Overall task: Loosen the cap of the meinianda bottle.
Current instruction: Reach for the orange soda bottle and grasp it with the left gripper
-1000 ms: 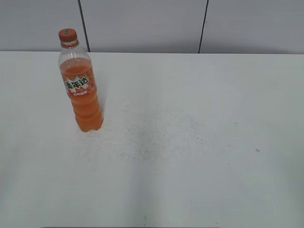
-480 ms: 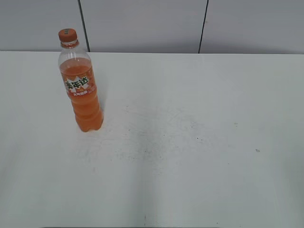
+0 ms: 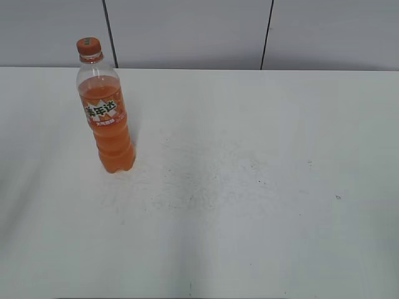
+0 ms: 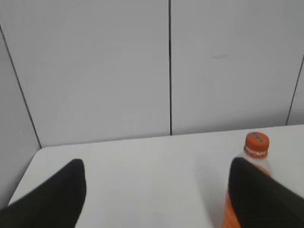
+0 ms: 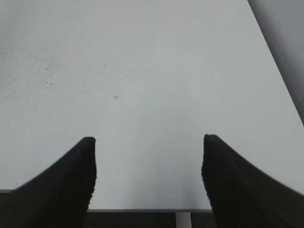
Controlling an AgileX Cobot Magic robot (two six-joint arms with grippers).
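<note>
1. Left tool point(image 4: 156, 178) jaws spread wide, nothing held; meinianda bottle point(image 3: 108, 118) partly behind its right finger.
2. Right tool point(image 5: 148, 156) jaws apart, holding nothing, over bare bench point(image 3: 262, 187).
3. Bottle upright on bench, cap point(image 3: 88, 45) on.

The white tabletop point(image 3: 249, 187) is wide and flat, with small dark specks point(image 3: 337, 197) on it. Behind the tabletop stands a pale grey wall point(image 3: 187, 31) made of panels, with thin dark lines point(image 3: 267, 34) running up between them.
</note>
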